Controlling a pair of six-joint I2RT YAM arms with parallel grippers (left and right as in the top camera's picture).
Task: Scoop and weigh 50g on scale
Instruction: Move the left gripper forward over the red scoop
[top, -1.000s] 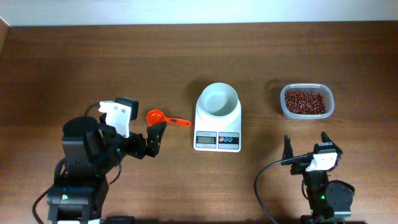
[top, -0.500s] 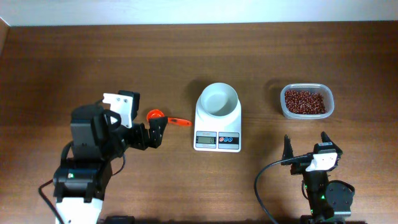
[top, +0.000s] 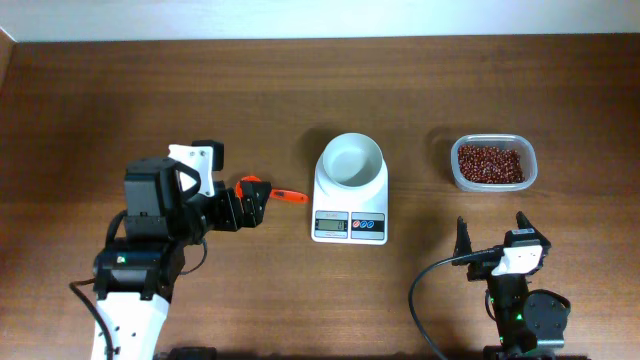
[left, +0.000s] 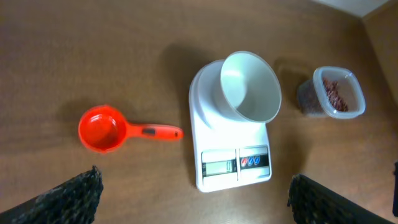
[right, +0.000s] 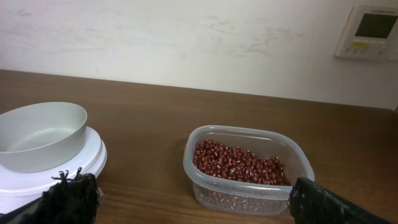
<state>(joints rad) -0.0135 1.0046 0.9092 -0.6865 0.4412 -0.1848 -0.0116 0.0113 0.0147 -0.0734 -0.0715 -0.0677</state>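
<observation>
**Going for the scoop, nothing weighed yet**

Hovering with the left hand (top: 250, 203) spread wide above the scoop (left: 102, 129), just left of the scale (top: 350, 195) on the bench (top: 300, 90). Gripping nothing, and apparently not touching the scoop. Resting with the right hand (top: 491, 226) equally wide and empty, on the robot's side of the scale and off to its right.

Beans (top: 489, 163) all in the tub (top: 531, 172), right of the scale and well apart from it. None in the bowl (top: 351, 160) on top of the scale (plain white inside, checked from both wrist views). The display reads 0.

Judged to be the first step: picking up the scoop, with no bean moved so far.

Next, probably:
- Lower onto the red handle, the end pointing toward the scale.
- Close across its narrow width rather than on the round cup, then lift level.
- Carry past the scale to the tub on its far side, dig, and tip into the bowl a little at a time.

Worth squaring up before closing (thin handle, flat on the bench, easy to pinch askew or push away). Worth keeping clear of the bowl rim too, to avoid knocking it and upsetting the reading.
</observation>
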